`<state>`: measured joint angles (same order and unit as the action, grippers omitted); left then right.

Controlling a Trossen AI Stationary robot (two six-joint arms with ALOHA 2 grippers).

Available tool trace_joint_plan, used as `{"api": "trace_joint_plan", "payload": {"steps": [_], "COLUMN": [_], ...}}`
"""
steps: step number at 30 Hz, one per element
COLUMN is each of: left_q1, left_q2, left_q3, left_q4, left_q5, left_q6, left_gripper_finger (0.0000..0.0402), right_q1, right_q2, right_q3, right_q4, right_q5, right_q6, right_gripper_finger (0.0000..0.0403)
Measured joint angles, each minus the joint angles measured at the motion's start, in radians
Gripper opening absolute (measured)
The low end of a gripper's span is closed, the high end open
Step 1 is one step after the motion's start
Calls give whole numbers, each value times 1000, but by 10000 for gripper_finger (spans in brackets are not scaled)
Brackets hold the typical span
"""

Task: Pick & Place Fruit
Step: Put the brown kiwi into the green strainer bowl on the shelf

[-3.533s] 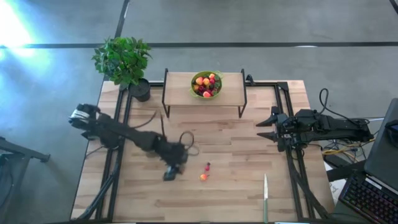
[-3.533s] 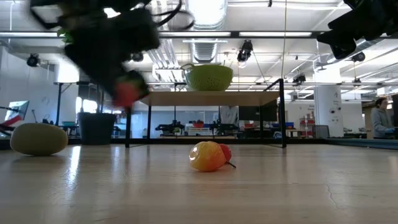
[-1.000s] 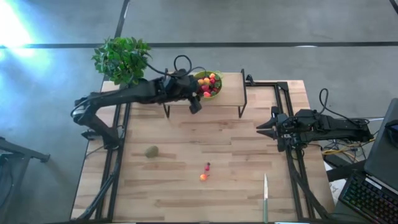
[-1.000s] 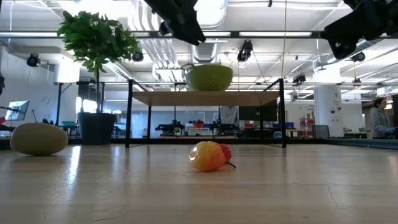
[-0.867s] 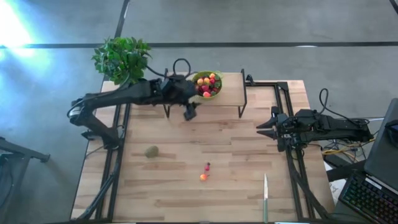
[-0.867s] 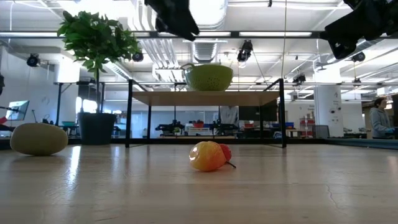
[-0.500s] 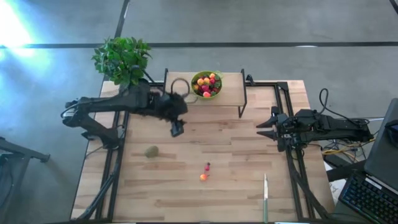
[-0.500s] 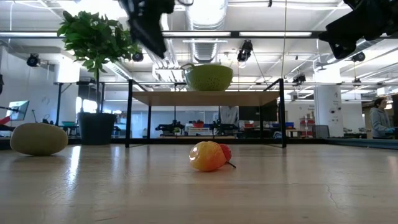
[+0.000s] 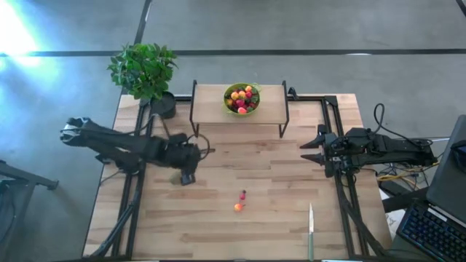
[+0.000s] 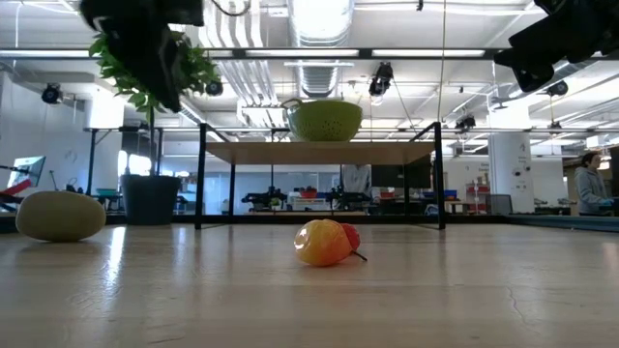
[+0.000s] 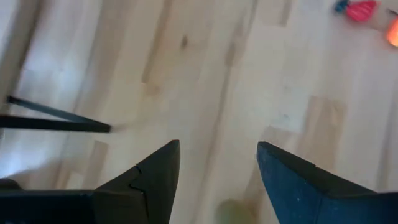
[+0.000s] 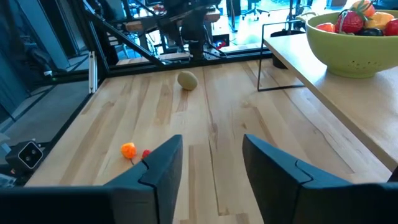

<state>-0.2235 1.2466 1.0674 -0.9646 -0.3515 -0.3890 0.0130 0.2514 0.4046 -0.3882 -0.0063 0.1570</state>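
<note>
2 dark jointed arms, black cables, wedge-shaped fingers (image 11: 152,177).

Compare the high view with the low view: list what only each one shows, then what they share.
Only the high view: the slim green-handled knife at the table's near edge and the small toy fruits inside the bowl. Only the low view: the room behind, with a person at far right. Both: the lime-green round bowl on the raised wooden shelf, the potted plant, the fuzzy brown kiwi, and the orange and red toy fruits.

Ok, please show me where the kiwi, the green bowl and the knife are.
kiwi (image 10: 60,215): low view, middle of its fuzzy side.
green bowl (image 12: 348,55): right wrist view, outer wall.
knife (image 9: 311,220): high view, on its blade.
</note>
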Motion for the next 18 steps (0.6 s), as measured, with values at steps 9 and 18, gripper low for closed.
{"api": "trace_joint_plan", "payload": {"steps": [9, 18], "left_q1": [-151, -244], "left_q2": [-59, -50], "left_q3": [-139, -212], "left_q4": [35, 47], "left_q5": [0, 1], "left_q6": [-133, -15], "left_gripper_finger": [220, 220], "right_q1": [0, 0], "right_q2": [0, 0], "right_q3": [0, 0], "right_q4": [0, 0], "right_q5": [0, 0], "right_q6": [0, 0], "right_gripper_finger": [188, 201]}}
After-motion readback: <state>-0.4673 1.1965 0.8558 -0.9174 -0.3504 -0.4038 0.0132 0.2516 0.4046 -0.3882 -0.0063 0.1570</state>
